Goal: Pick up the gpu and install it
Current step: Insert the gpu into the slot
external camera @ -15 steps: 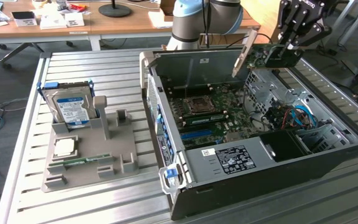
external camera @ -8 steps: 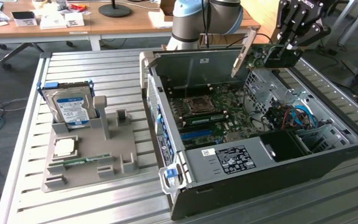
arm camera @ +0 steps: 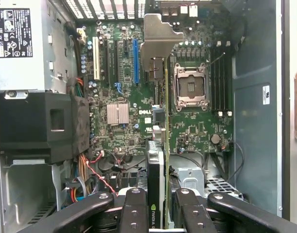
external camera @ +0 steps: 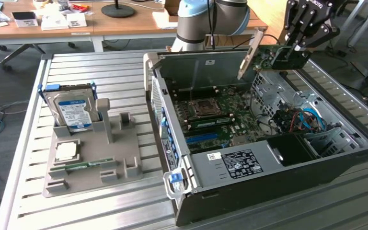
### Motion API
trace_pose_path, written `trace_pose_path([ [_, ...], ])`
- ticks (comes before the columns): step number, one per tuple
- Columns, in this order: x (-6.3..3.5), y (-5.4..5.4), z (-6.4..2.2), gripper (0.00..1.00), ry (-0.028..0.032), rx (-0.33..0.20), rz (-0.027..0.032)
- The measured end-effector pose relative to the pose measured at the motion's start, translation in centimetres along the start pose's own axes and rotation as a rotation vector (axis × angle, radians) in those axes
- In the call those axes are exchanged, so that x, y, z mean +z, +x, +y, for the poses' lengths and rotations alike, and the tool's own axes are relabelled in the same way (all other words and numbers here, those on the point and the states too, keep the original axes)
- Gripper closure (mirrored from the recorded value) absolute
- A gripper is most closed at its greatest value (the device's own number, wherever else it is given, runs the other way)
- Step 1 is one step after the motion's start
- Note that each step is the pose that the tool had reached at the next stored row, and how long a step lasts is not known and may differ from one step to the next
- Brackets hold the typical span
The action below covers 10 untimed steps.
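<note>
Black fingers (arm camera: 134, 213) of the gripper (arm camera: 160, 214) sit closest to the wrist camera, narrowed onto the gpu (arm camera: 156, 187). The card stands edge-on between them, fan cover on one side and thin green board on the other. Clamping it by its flat faces leaves the connector edge free and pointing down at the motherboard (arm camera: 119, 82). From that view the card hangs over the board between the blue slot (arm camera: 135, 58) and the empty processor socket (arm camera: 191, 87). I judge it to be raised well clear of both, so it is not yet seated. In the exterior view the gripper (external camera: 297, 48) and gpu (external camera: 272, 57) are at about one o'clock, above the far part of the open computer case (external camera: 337, 160). The card's silver bracket (external camera: 252, 50) is turned toward the case's slotted wall, probably so that it can meet an opening there. At nine o'clock, well apart from the case on the slatted table (external camera: 75, 67), a grey holder (external camera: 107, 160) props the hard drive (external camera: 74, 112) upright. A memory stick (external camera: 82, 165) lies flat in the same holder, and a silver processor sits between the two.
</note>
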<state>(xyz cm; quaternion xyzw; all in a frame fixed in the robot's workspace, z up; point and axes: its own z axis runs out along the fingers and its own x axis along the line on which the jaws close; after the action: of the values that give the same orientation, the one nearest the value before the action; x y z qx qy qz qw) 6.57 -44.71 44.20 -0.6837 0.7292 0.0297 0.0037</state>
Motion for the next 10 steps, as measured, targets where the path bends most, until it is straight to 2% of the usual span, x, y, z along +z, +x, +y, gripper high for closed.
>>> trace_pose_path([
  [10, 0.04, 0.1, 1.17, 0.73, -0.0001, 0.0, 0.0001],
])
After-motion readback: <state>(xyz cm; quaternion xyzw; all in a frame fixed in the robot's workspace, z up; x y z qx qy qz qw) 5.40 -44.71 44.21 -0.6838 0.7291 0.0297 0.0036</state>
